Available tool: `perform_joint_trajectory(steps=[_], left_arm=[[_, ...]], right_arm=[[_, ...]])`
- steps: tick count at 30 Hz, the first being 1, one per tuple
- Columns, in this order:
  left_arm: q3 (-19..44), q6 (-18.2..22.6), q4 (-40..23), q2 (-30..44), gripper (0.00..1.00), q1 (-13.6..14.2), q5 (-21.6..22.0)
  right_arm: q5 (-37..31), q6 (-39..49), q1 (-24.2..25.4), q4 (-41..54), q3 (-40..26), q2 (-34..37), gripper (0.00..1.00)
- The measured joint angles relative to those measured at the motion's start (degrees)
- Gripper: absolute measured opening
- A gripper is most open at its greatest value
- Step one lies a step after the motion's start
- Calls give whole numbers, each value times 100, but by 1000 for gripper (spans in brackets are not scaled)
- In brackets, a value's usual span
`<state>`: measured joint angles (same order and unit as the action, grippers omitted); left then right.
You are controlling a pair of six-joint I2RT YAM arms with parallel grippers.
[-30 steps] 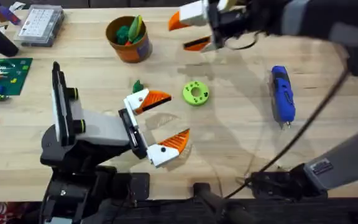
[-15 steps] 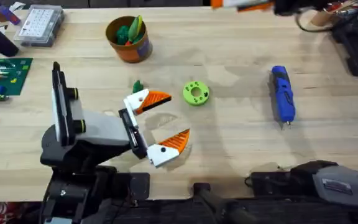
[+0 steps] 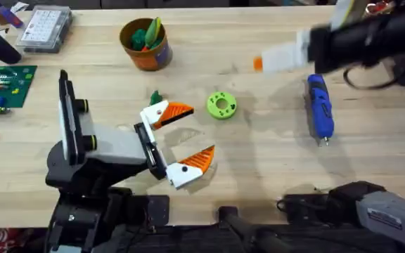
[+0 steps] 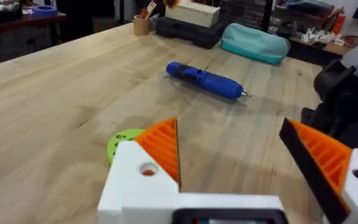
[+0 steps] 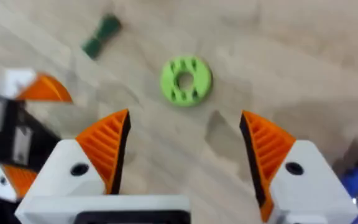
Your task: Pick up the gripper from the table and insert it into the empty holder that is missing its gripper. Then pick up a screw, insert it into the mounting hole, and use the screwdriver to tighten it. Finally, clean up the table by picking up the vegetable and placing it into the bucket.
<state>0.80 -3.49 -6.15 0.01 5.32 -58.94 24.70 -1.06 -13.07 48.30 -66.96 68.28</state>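
Vegetable [image 3: 155, 96] lies on the worktop [image 3: 259, 161] just behind the left gripper [image 3: 183, 139], whose jaws stand wide and empty. Farther off, the screwdriver [image 3: 319, 107] lies beneath the right gripper [image 5: 182, 152], also wide and empty.

Pale-grained matt wooden table [image 3: 273, 151]; glossy blue plastic screwdriver [image 3: 319, 107] with metal tip.

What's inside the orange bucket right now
The bucket holds green toy vegetables, with a yellowish-green leaf tip poking above the rim. Whatever lies beneath them, and the bucket's floor, is covered.
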Motion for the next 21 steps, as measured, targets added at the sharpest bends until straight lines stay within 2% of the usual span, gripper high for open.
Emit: perform_joint_trajectory(steps=[5,14,21], left_arm=[[0,0,2,0,986,0,2],[0,0,2,0,986,0,0],[0,0,2,-1,986,0,0]], right_arm=[[-547,370,-313,841,183,9,998],[-1227,590,-1084,1210,188,8,998],[-1447,603,-1203,1203,188,8,998]])
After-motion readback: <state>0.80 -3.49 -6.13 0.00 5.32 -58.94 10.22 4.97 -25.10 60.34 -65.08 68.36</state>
